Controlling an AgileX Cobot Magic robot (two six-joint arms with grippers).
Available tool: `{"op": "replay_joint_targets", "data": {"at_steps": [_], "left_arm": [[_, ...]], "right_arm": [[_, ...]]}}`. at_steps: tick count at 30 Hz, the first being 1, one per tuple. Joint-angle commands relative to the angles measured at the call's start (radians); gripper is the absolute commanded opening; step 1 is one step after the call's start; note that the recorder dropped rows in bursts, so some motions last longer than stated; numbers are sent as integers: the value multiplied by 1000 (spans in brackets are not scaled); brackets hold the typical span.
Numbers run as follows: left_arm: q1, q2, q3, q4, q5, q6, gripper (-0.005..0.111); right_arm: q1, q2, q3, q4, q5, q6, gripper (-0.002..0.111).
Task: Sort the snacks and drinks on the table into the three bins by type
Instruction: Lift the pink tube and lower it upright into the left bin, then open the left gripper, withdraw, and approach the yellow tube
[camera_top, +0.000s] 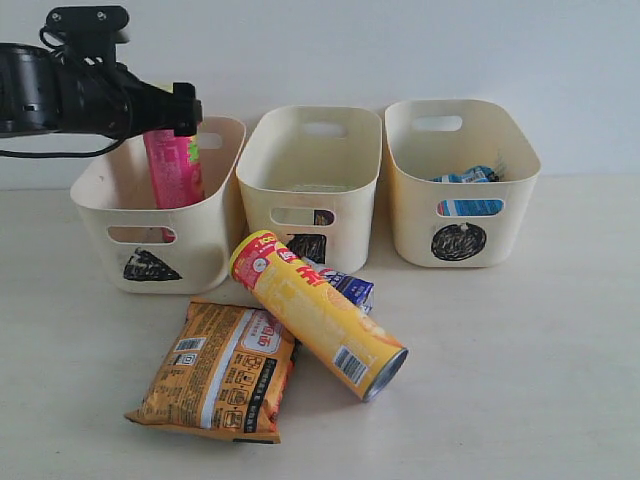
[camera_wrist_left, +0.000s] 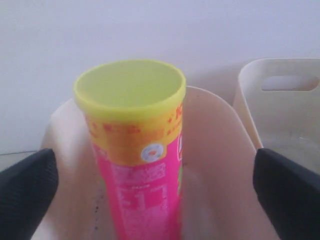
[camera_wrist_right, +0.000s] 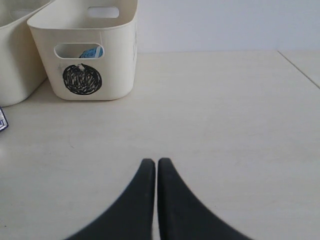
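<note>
The pink chip tube (camera_top: 175, 170) stands upright in the triangle-marked bin (camera_top: 100, 200), its yellow-green lid (camera_wrist_left: 129, 87) on top. My left gripper (camera_top: 185, 108) is still around its upper end, open, with its fingers (camera_wrist_left: 27, 192) on either side of the pink tube (camera_wrist_left: 142, 175). On the table (camera_top: 520, 380) the orange-yellow tube (camera_top: 315, 312) lies across a blue and white carton (camera_top: 352, 287), beside the flat orange packet (camera_top: 220, 370). A blue-white packet (camera_top: 470, 177) sits in the circle bin (camera_top: 520, 190). My right gripper (camera_wrist_right: 157, 162) is shut and empty above the bare table (camera_wrist_right: 225, 125).
The square-marked bin (camera_top: 310, 160) stands between the other two, with something dark showing through its handle slot (camera_top: 322, 217). The circle bin (camera_wrist_right: 117, 60) is ahead of the right gripper. A white wall (camera_top: 400, 50) runs behind the bins.
</note>
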Motion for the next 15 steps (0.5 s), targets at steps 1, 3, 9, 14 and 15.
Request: {"op": "replay_joint_targets", "data": {"at_steps": [1, 3, 9, 14, 15], "left_arm": [[1, -35, -9, -1, -77, -9, 110], [1, -87, -9, -1, -80, -9, 110], [1, -222, 23, -1, -89, 18, 110], [1, -350, 114, -1, -102, -15, 108], [1, -380, 140, -1, -97, -24, 105]], "right_arm": [[-5, -5, -1, -6, -2, 2, 0], [-5, -5, -1, -6, -2, 2, 0], [-5, -5, -1, -6, -2, 2, 0], [-5, -5, -1, -6, -2, 2, 0], [-5, -5, -1, -6, -2, 2, 0]]}}
